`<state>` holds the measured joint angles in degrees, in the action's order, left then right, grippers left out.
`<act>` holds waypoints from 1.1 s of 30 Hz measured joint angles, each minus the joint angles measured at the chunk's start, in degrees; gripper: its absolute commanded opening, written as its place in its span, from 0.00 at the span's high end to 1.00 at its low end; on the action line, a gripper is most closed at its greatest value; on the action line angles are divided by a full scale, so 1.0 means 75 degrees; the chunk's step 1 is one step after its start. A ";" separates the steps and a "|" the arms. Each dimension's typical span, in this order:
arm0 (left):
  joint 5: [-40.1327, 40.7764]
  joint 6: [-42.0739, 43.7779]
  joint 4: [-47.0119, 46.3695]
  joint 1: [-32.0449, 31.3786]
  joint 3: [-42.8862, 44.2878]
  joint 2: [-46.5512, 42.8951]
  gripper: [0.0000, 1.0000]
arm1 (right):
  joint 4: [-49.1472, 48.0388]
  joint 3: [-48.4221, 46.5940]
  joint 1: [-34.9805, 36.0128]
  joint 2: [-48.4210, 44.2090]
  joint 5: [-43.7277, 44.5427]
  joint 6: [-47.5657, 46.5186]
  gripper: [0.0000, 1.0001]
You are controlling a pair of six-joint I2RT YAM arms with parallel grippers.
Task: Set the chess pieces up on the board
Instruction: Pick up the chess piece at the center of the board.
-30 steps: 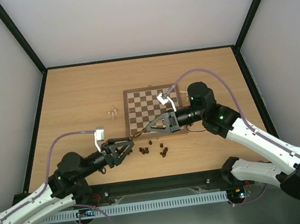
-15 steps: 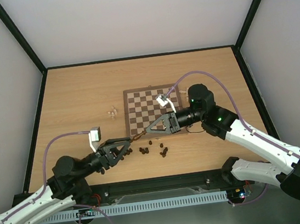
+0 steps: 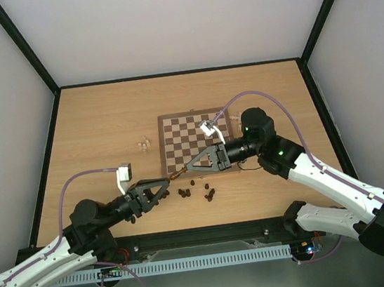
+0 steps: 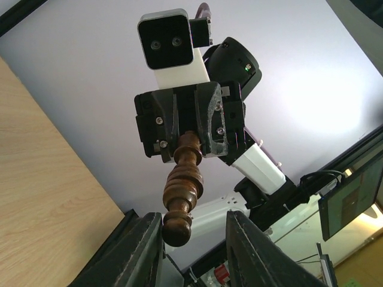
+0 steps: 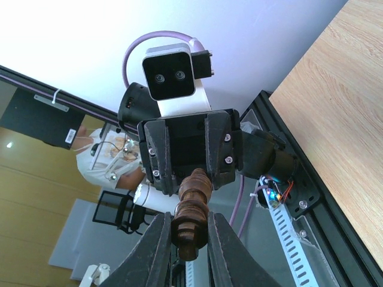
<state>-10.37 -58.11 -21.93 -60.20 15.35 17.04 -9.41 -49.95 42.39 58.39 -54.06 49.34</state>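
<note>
So that dark brown piece (image 3: pixel 176 177) is in mid-air just below centre of the top view, off the lower-left corner of the board (image 3: pixel 176 128). The right gripper (image 5: pixel 188 239) is clamped on it, and the left gripper (image 4: pixel 194 248) has its jaws apart around the free end. Looks like a hand-over to me, so left has to pinch shut before right lets go.

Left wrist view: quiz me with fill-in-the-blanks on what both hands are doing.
The right hand is ___ on the dark brown turned wooden chess piece.
The left hand stands ___ around its head.
Loose dark pieces lie on the light wooden ___, beside the checkered wooden board.
Missing: shut; open; table.
</note>
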 measured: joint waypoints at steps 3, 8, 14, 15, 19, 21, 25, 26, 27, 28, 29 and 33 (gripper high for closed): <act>-0.0009 0.0000 -0.0015 0.0000 0.0000 0.0055 0.69 | 0.0000 0.0009 0.0000 0.0000 -0.0003 0.0000 0.92; -0.0009 -0.0009 -0.0067 0.0000 0.0000 0.0117 0.82 | -0.0003 0.0026 0.0000 0.0000 -0.0023 -0.0003 0.92; 0.0015 -0.0003 -0.0058 0.0000 -0.0020 0.0143 0.91 | -0.0006 0.0047 0.0000 0.0000 -0.0082 -0.0006 0.92; 0.0015 0.0003 -0.0058 0.0000 -0.0020 0.0143 0.91 | -0.0006 0.0050 0.0000 0.0000 -0.0085 -0.0006 0.92; 0.0058 0.0015 0.0000 0.0000 -0.0015 0.0166 0.91 | 0.0023 0.0055 0.0000 0.0003 -0.0064 -0.0085 0.92; 0.0169 0.0090 0.0306 0.0000 0.0076 0.0169 0.91 | 0.0169 0.0047 -0.0003 0.0015 0.0026 -0.0230 0.92; 0.0568 0.0361 0.1478 0.0000 0.0664 0.0207 0.91 | 0.0985 -0.0178 -0.0009 0.0108 0.0472 -0.0819 0.92; 0.0708 0.0458 0.1813 0.0000 0.0898 0.0204 0.92 | 0.1288 -0.0294 -0.0009 0.0160 0.0659 -0.1011 0.92; 0.0836 0.0533 0.2072 0.0000 0.1128 0.0207 0.92 | 0.1565 -0.0414 -0.0009 0.0213 0.0854 -0.1209 0.92; 0.0965 0.0609 0.2305 0.0000 0.1338 0.0210 0.92 | 0.1824 -0.0533 -0.0009 0.0259 0.1067 -0.1396 0.92; 0.1099 0.0685 0.2535 0.0000 0.1553 0.0224 0.92 | 0.2139 -0.0670 -0.0009 0.0306 0.1355 -0.1591 0.92; 0.1696 0.0912 0.3535 0.0000 0.2436 0.0731 0.92 | 0.3022 -0.1049 -0.0009 0.0458 0.2276 -0.2177 0.92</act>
<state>2.35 -51.27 4.58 -60.20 33.63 22.52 13.26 -57.82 42.33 61.82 -36.99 33.01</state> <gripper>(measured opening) 0.123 0.126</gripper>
